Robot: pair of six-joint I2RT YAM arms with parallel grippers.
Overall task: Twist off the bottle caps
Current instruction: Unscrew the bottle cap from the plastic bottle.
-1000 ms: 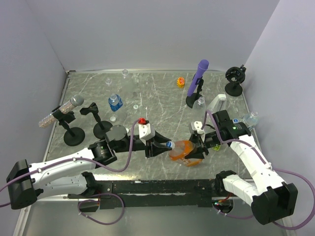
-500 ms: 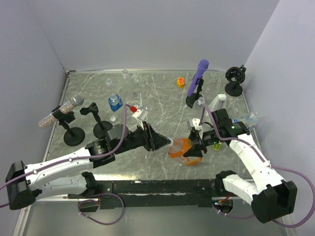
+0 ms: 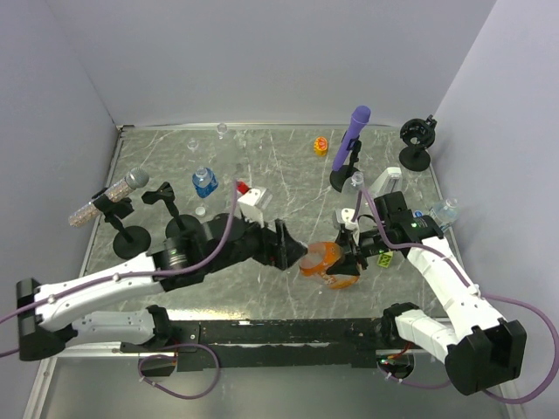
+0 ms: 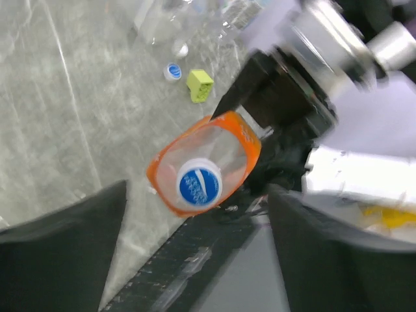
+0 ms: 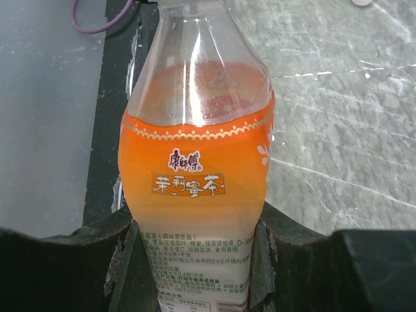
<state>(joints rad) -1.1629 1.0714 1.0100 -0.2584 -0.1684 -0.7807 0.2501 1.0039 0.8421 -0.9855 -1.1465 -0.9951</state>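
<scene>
The wide orange bottle (image 3: pixel 325 262) lies tipped toward the left, and my right gripper (image 3: pixel 351 260) is shut on its lower body. In the right wrist view the orange bottle (image 5: pixel 195 175) fills the space between the right gripper's (image 5: pixel 198 247) black fingers. Its blue-and-white bottle cap (image 4: pixel 199 184) sits on the neck, facing my left gripper (image 4: pixel 197 195). The left gripper's jaws stand wide open on either side of the cap without touching it. From above, the left gripper (image 3: pixel 295 249) is just left of the cap.
A blue-label bottle (image 3: pixel 204 182) and clear bottles (image 3: pixel 445 210) (image 3: pixel 224 131) stand around the table. Loose caps (image 3: pixel 200 210) (image 3: pixel 242 188), an orange-yellow cap (image 3: pixel 320 146), a yellow-green block (image 4: pixel 199 85), a purple microphone (image 3: pixel 354 131), a silver microphone (image 3: pixel 113 194) and black stands (image 3: pixel 179 223) lie about.
My left gripper was shut on the orange bottle's cap; it has turned, opened wide and drawn slightly back. The cap stays on the bottle. The right gripper keeps its hold.
</scene>
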